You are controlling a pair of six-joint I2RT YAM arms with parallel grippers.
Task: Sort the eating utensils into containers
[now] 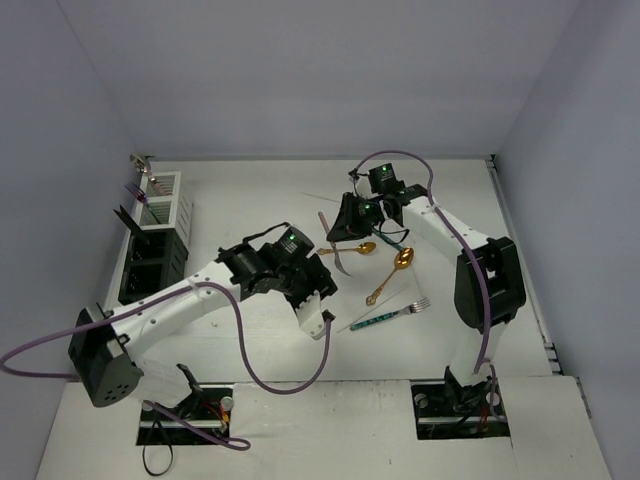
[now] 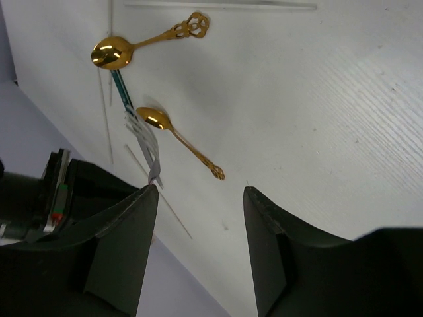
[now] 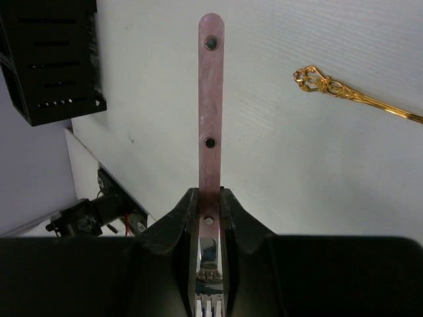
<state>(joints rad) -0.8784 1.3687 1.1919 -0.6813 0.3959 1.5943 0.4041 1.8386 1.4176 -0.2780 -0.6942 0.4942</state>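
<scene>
My right gripper (image 3: 209, 195) is shut on a pink-handled fork (image 3: 210, 99); the handle points forward and the tines stick out past the fingers. From above, this gripper (image 1: 342, 236) holds the fork (image 1: 323, 220) over the table's middle. My left gripper (image 2: 199, 191) is open and empty, just left of the cutlery (image 1: 322, 290). Two gold spoons (image 1: 367, 247) (image 1: 402, 260) and a teal-handled fork (image 1: 385, 316) lie on the table. The left wrist view also shows the spoons (image 2: 112, 51) (image 2: 153, 119) and another teal-handled utensil (image 2: 144, 135). A white slatted bin (image 1: 165, 198) and black bins (image 1: 152, 247) stand at the left.
A black bin (image 3: 53, 59) and a gold spoon handle (image 3: 330, 86) show in the right wrist view. Thin sticks (image 2: 165, 205) lie by the teal fork. Purple cables loop by both arms. White walls close in the table at the back and sides.
</scene>
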